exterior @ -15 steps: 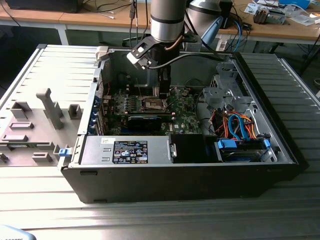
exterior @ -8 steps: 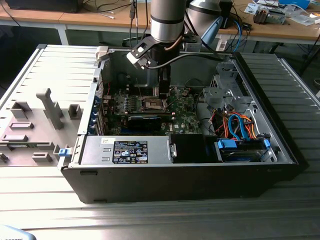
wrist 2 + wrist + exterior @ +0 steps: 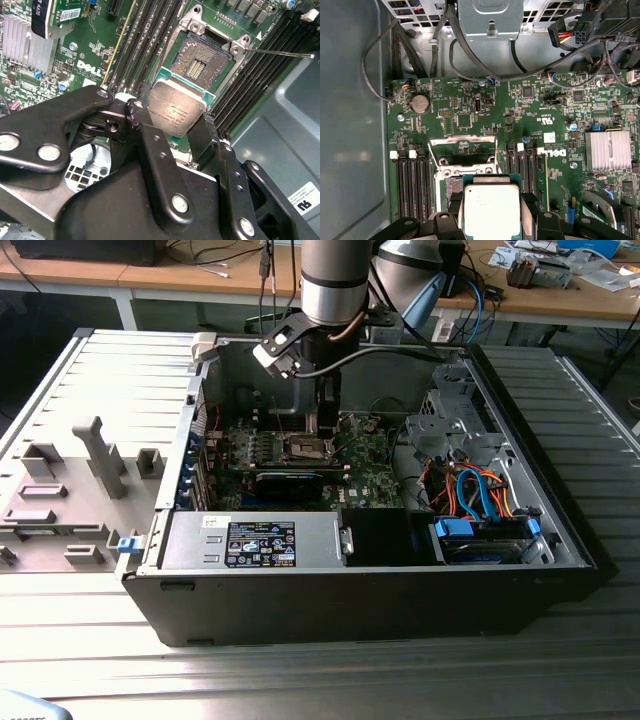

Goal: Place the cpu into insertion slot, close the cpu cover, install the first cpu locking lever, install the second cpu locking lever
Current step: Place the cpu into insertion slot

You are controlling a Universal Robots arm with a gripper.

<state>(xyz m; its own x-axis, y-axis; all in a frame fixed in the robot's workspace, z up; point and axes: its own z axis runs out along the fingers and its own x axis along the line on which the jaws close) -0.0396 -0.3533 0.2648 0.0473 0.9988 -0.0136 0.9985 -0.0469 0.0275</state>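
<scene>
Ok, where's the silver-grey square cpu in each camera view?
First wrist view: silver-grey square cpu between the black jaws, in front of the open silvery socket.
Second wrist view: cpu in the jaws, at the socket's edge.
Exterior view: too small to tell; jaws hang over the socket.
Shared landmark: the socket.

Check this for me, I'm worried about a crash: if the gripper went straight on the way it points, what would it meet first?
Probably the open socket: the gripper, shut on the chip, points at it with nothing between, though depth is hard to judge.
</scene>
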